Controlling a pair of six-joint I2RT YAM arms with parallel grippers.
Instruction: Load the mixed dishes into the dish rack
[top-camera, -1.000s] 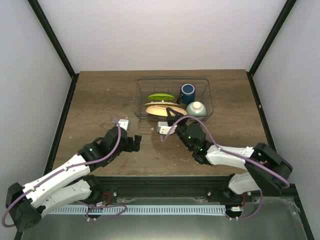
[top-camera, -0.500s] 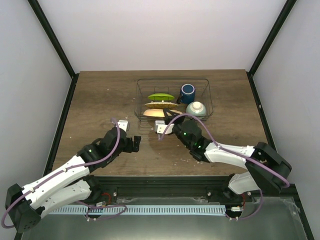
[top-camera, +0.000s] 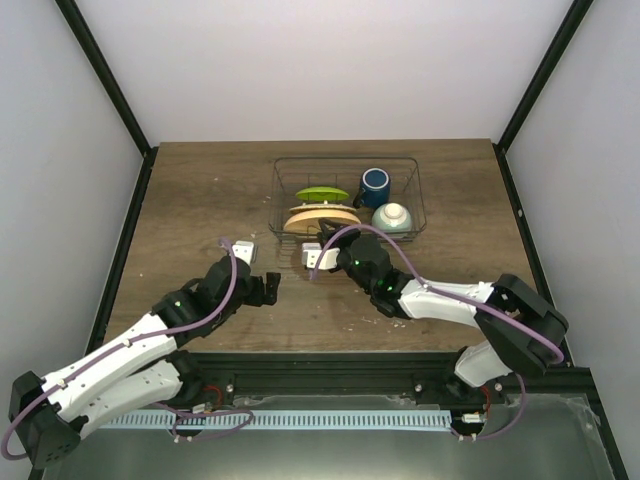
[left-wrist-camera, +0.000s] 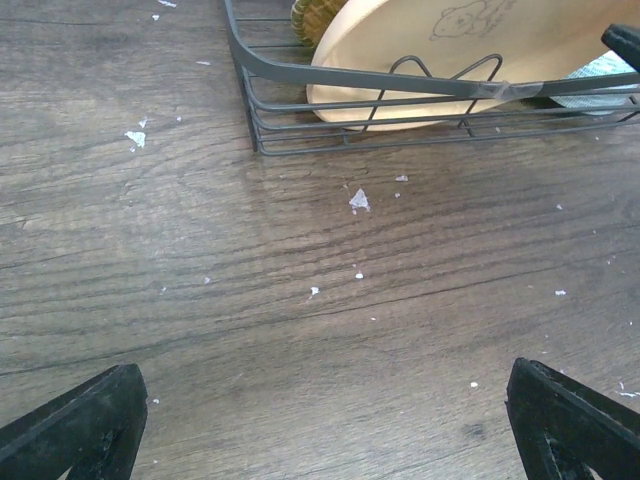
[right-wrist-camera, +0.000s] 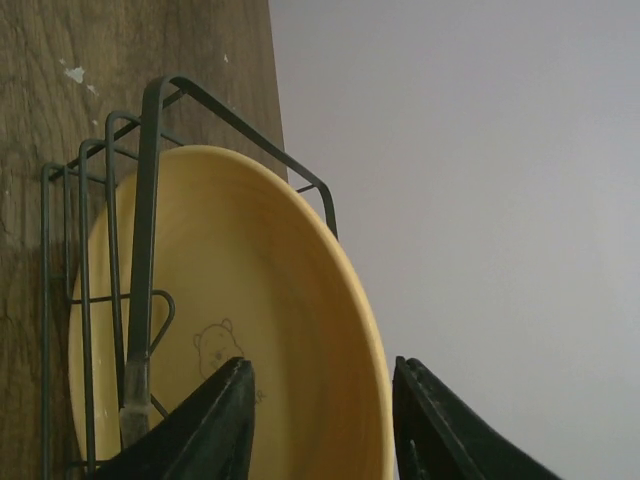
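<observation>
Look at that table (left-wrist-camera: 300, 330): dark wood, matt, the grain showing rough under pale flecks (left-wrist-camera: 358, 200) just in front of the dish rack (left-wrist-camera: 400, 83), whose thin wire is dark metal with a dull sheen. Inside the rack the tan plate (left-wrist-camera: 450, 50) looks smooth and satiny with a woven-textured edge (left-wrist-camera: 315, 15) behind it, and the mug (top-camera: 376, 183), bowl (top-camera: 393, 215) and lime plate (top-camera: 322, 193) all shine glossy.
</observation>
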